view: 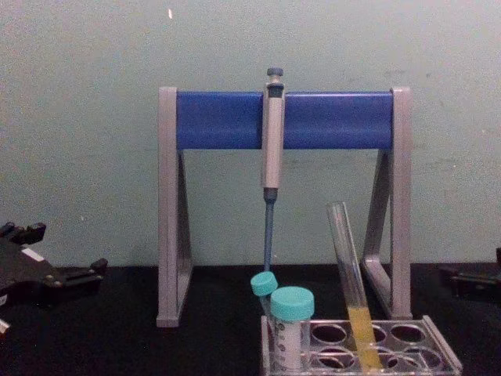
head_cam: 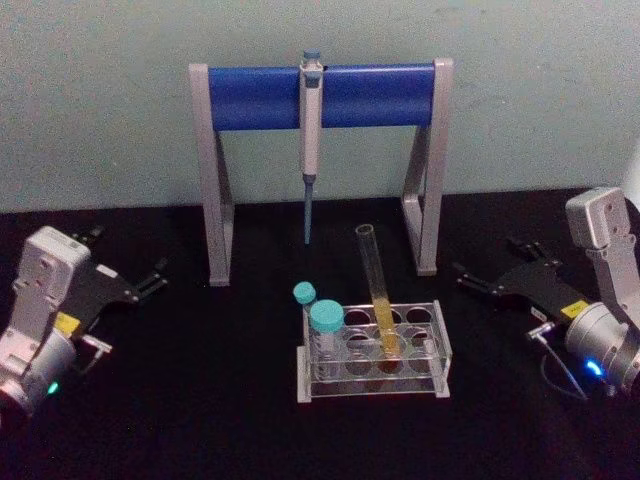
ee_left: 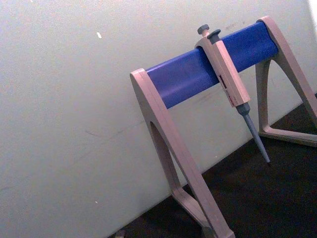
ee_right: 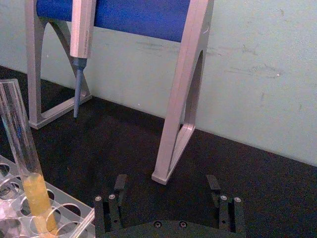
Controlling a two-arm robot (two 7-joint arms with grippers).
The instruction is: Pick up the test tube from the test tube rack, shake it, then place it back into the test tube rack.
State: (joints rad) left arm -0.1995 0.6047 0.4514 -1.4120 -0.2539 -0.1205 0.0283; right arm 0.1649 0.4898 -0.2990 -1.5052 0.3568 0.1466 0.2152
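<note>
While the test tube (head_cam: 378, 290) leans in a hole of the test tube rack (head_cam: 372, 352) in the middle of the black table (head_cam: 200, 420), the left gripper (head_cam: 128, 270) sits far off on the left and the right gripper (head_cam: 480, 278) far off on the right, both with fingers apart and holding nothing.

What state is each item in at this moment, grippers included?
test tube: uncapped, leaning in the rack, yellow liquid in its lower part.
test tube rack: flat on the table, most holes free.
wide teal-capped tube: capped, standing in the rack.
thin teal-capped tube: capped, in the rack.
pipette: hanging on its stand.
left gripper: open, holding nothing.
right gripper: open, holding nothing.
</note>
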